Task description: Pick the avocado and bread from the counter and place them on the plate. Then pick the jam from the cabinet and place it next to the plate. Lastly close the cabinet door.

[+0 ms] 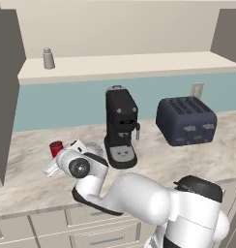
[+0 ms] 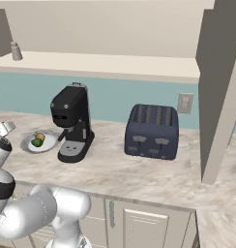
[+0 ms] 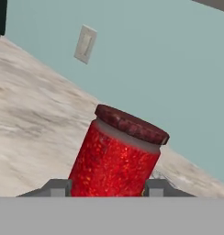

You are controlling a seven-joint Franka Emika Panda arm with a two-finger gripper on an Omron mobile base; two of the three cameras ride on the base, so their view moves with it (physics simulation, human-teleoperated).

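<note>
jam (image 3: 116,158), item nearest the lens: red jar clasped between the gripper (image 3: 107,187) fingers, low over the counter (image 1: 28,160) at 9 o'clock of the plate (image 2: 28,145). avocado (image 2: 36,142) and bread (image 2: 40,136) plated. step: placing jam; next, likely release, then cabinet door.

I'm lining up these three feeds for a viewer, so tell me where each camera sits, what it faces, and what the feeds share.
Left base view: behind the arm's left, looking down over the counter; the white arm rises lower right, reaching left to the jam.
Right base view: behind the arm's right, facing the same counter; arm lower left, beside the plate with avocado and bread.
Hand view: on the hand, facing the jam between the fingertips.
Shared: both base views show the coffee machine and toaster.
</note>
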